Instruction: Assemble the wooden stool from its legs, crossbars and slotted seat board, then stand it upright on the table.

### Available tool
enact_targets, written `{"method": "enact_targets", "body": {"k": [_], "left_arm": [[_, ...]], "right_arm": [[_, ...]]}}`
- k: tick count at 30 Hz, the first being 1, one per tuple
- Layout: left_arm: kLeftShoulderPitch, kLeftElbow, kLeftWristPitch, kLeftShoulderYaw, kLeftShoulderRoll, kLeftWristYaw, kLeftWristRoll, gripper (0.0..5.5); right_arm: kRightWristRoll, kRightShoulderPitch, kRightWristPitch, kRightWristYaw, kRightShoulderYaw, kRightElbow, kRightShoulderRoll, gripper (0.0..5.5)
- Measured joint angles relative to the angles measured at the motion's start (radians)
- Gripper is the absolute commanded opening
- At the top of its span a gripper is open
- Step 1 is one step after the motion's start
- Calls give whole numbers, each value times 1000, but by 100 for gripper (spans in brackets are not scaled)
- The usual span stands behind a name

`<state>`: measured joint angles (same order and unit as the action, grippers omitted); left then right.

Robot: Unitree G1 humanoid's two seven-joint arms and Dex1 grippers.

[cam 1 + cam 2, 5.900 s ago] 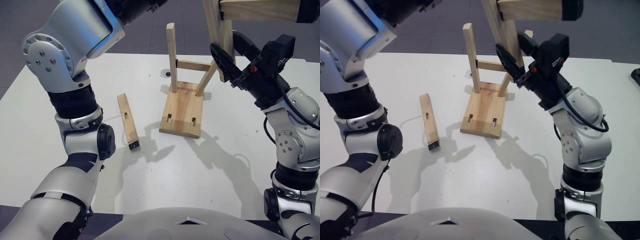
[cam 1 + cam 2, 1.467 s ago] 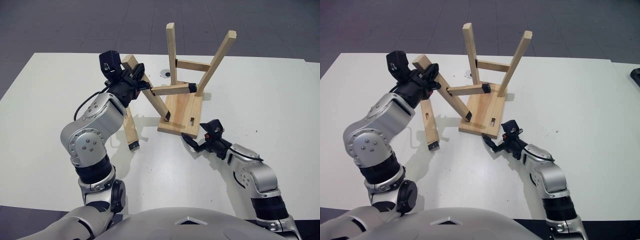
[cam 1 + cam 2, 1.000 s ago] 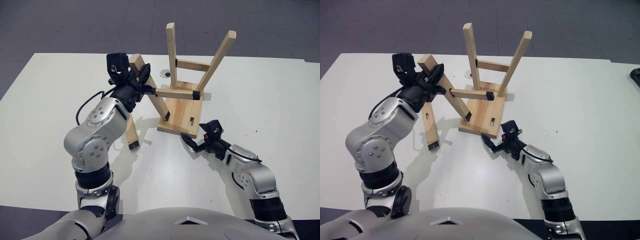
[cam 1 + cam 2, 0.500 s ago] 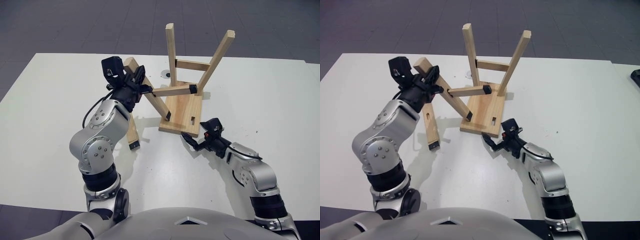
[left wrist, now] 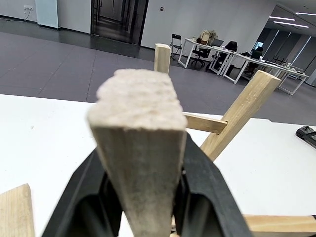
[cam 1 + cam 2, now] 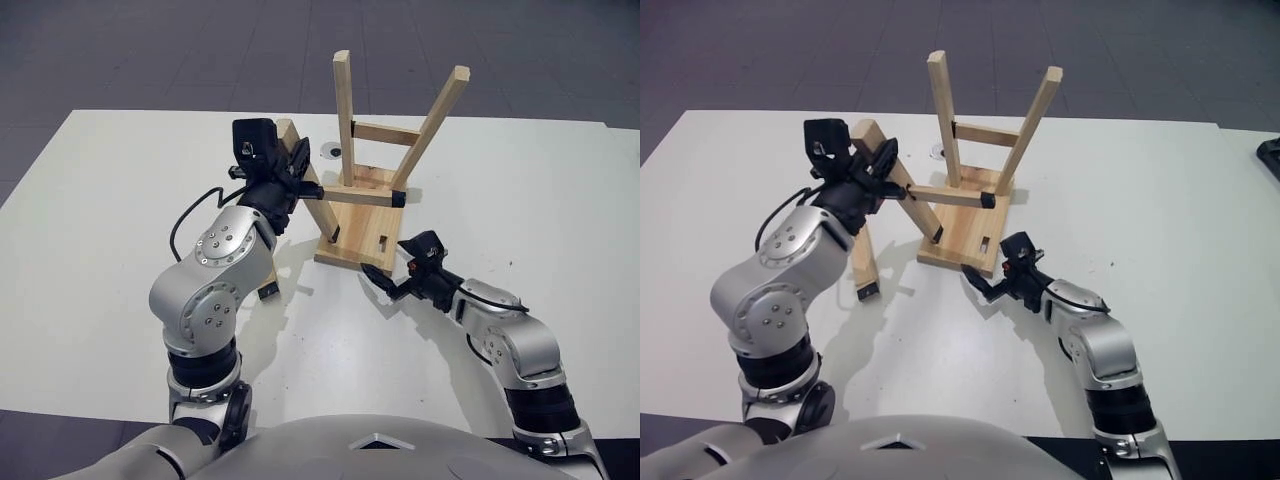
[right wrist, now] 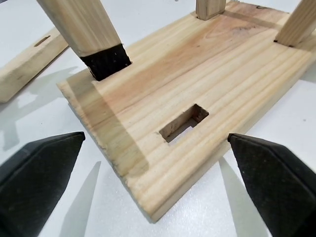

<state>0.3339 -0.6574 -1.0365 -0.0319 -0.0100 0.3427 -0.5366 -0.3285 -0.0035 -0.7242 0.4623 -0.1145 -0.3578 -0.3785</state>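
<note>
The slotted seat board (image 6: 372,222) lies flat on the white table. Two legs (image 6: 344,110) (image 6: 432,125) stand up from its far end, joined by a crossbar (image 6: 385,133). My left gripper (image 6: 285,165) is shut on the top of a third leg (image 6: 318,208), fingers (image 5: 94,197) clamping both sides. This leg leans, its black-tipped foot (image 7: 104,61) on the board's near left corner. A crossbar (image 6: 360,196) sticks out from it toward the right standing leg. My right gripper (image 6: 393,262) is open at the board's near edge, beside an empty slot (image 7: 182,122).
A loose leg (image 6: 862,265) with a slot lies on the table left of the board, partly hidden behind my left arm. A small round fitting (image 6: 331,150) is set in the table behind the stool. Bare table stretches to the right and near side.
My left arm has shifted right with the held leg. Its crossbar end now sits lower and closer to the right standing leg. The right gripper has hardly moved.
</note>
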Motion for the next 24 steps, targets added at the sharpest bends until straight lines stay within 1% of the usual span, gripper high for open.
{"method": "enact_targets", "body": {"k": [2, 7, 12, 20, 24], "left_arm": [[-10, 0, 6, -4, -20, 3, 17, 103], [-47, 3, 67, -76, -16, -2, 86, 103], [-44, 53, 91, -185, 20, -28, 163, 103], [21, 151, 113, -198, 40, -99, 189, 103], [22, 174, 132, -178, 41, -152, 190, 103]], "right_arm": [[-14, -24, -14, 17, -5, -18, -1, 540], [-22, -47, -46, 46, -3, -26, -31, 540], [-25, -76, -53, 56, -4, -11, -39, 540], [23, -105, -54, 51, -90, 69, -14, 540], [38, -114, -54, 33, -94, 96, -2, 540]]}}
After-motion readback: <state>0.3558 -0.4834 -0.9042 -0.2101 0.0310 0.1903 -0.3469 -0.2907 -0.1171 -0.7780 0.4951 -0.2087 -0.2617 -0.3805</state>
